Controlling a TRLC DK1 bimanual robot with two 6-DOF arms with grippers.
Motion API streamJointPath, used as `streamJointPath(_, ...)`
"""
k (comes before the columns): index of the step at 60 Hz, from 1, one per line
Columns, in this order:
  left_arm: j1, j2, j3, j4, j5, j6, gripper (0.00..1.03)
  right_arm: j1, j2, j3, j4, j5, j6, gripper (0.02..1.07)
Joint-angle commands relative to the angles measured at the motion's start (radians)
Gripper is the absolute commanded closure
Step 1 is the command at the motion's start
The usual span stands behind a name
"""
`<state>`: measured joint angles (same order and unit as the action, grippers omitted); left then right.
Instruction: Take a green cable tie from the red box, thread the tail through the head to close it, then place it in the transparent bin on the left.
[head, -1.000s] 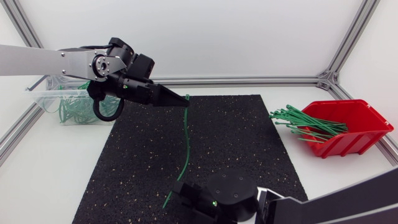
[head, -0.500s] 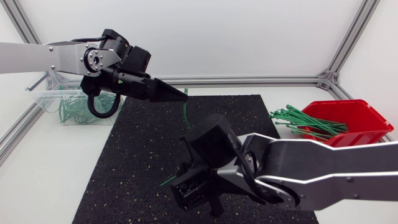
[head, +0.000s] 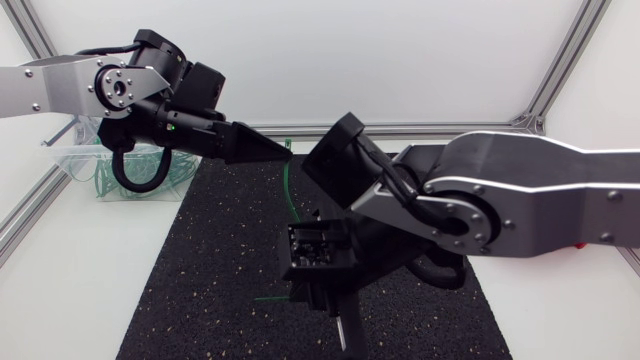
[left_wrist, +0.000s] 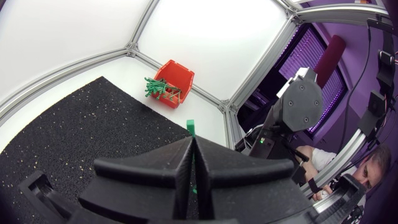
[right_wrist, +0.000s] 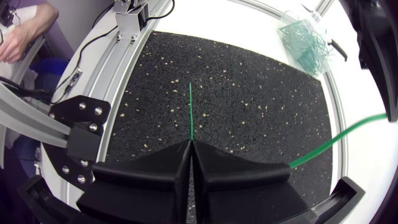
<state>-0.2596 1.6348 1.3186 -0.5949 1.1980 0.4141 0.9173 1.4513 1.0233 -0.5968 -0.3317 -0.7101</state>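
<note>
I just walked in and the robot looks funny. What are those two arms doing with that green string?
That is a green cable tie, not string. The left gripper is shut on its head end and the right gripper is shut on its tail, above the black mat. The tie bends between them and is not yet closed into a loop. More ties lie in the red box, and looped ones are in the transparent bin.

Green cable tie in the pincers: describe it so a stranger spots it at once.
Find the black speckled rubber mat mid-table. Above it, the left pincer and right pincer are shut on one green plastic cable tie. Unlike the ties heaped in the clear bin and red box, it is strung alone between the pincers.
</note>
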Motion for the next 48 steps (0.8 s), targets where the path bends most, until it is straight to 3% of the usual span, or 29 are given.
streamJointPath(1,-0.017,-0.043,-0.039,-0.009,-0.012,-0.012,1.0,-0.031,-0.011,0.038,-0.04,-0.035,0.084,1.01)
streamJointPath(9,-0.033,-0.061,-0.056,-0.006,-0.038,-0.024,1.0,-0.066,-0.028,0.05,-0.074,-0.098,0.182,1.01)
streamJointPath(16,-0.041,-0.062,-0.067,0.0,-0.041,-0.031,1.0,-0.126,0.023,0.129,-0.215,-0.182,0.267,1.01)
streamJointPath(28,-0.043,-0.064,-0.091,0.029,-0.041,-0.041,1.0,-0.143,0.017,0.112,-0.232,-0.257,0.348,1.01)
streamJointPath(42,-0.064,-0.101,-0.183,0.247,-0.043,-0.192,1.0,-0.13,-0.115,0.001,-0.11,-0.316,0.411,1.01)
streamJointPath(48,-0.07,-0.113,-0.219,0.336,-0.043,-0.253,1.0,-0.129,-0.124,0.008,-0.115,-0.351,0.443,1.01)
